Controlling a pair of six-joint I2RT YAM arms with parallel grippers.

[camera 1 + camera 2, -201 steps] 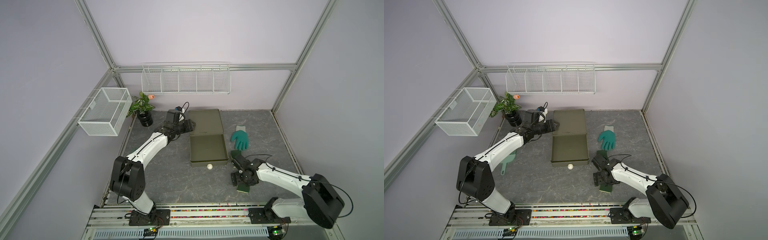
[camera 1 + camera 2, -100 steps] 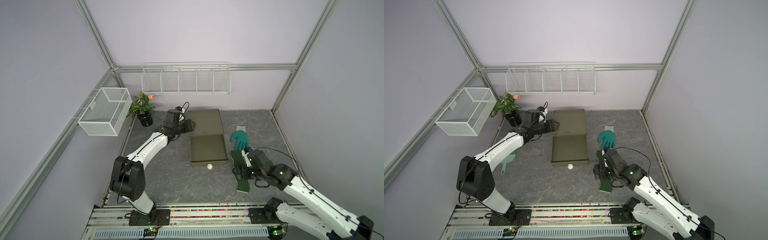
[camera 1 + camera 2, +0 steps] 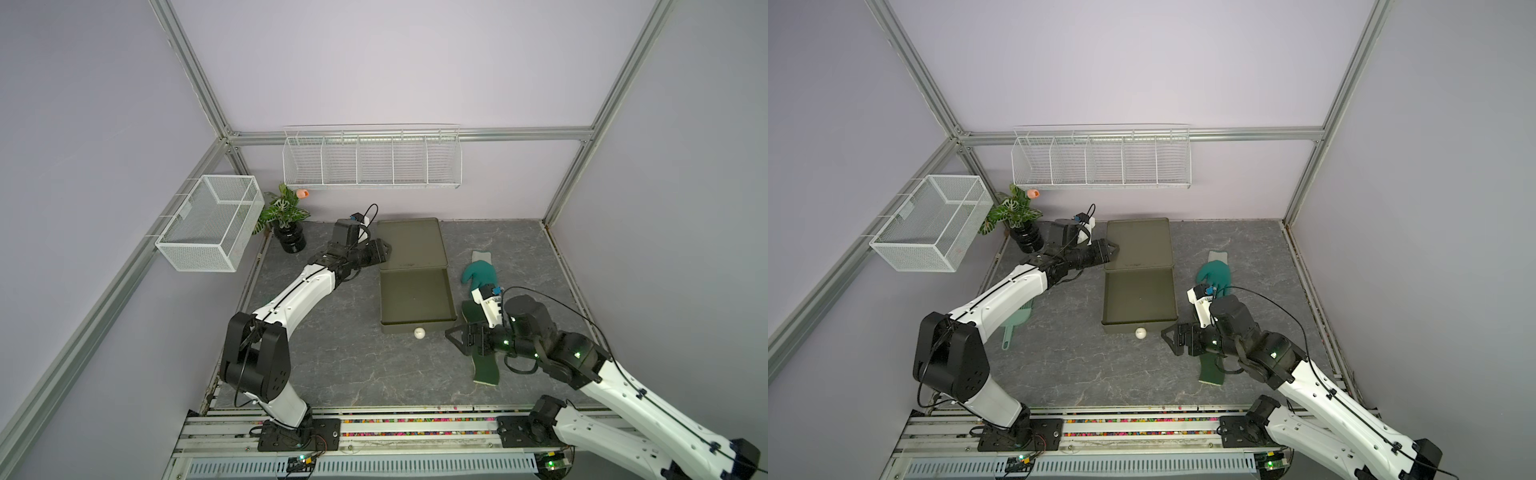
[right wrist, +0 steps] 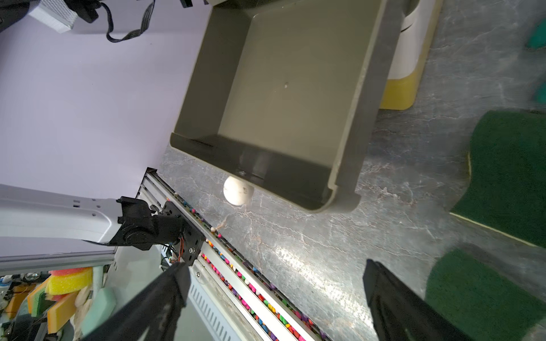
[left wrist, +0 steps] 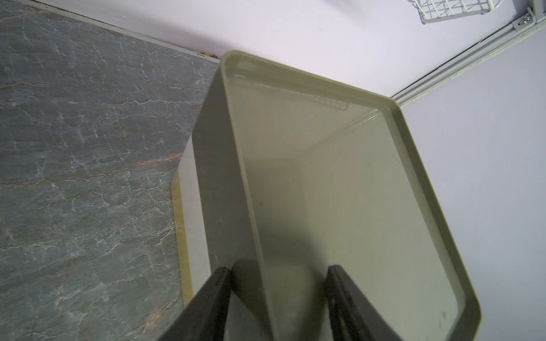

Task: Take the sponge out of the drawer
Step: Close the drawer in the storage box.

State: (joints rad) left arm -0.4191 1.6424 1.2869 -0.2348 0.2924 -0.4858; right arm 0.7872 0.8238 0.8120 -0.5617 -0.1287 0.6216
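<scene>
The dark green sponge (image 3: 486, 372) (image 3: 1210, 372) (image 4: 508, 177) lies flat on the table to the right of the drawer, partly under my right arm. The olive drawer (image 3: 415, 295) (image 3: 1138, 295) (image 4: 295, 73) is pulled out and holds nothing; its white ball knob (image 3: 419, 333) (image 4: 237, 190) faces the front. My right gripper (image 3: 455, 338) (image 3: 1169, 337) (image 4: 274, 264) hovers open between knob and sponge with nothing in it. My left gripper (image 3: 384, 251) (image 5: 276, 267) straddles the left rim of the cabinet top (image 3: 411, 241) (image 5: 339, 192), jaws apart, with a gap on the inner side.
A teal glove (image 3: 478, 272) lies behind the sponge. A potted plant (image 3: 286, 216) stands at the back left, and a teal scoop (image 3: 1017, 322) lies under the left arm. A wire basket (image 3: 212, 222) hangs on the left wall and a wire shelf (image 3: 372, 160) on the back wall.
The right arm has lifted off the sponge and swung its open gripper left toward the drawer front. The sponge stays on the table. The left arm has not moved.
</scene>
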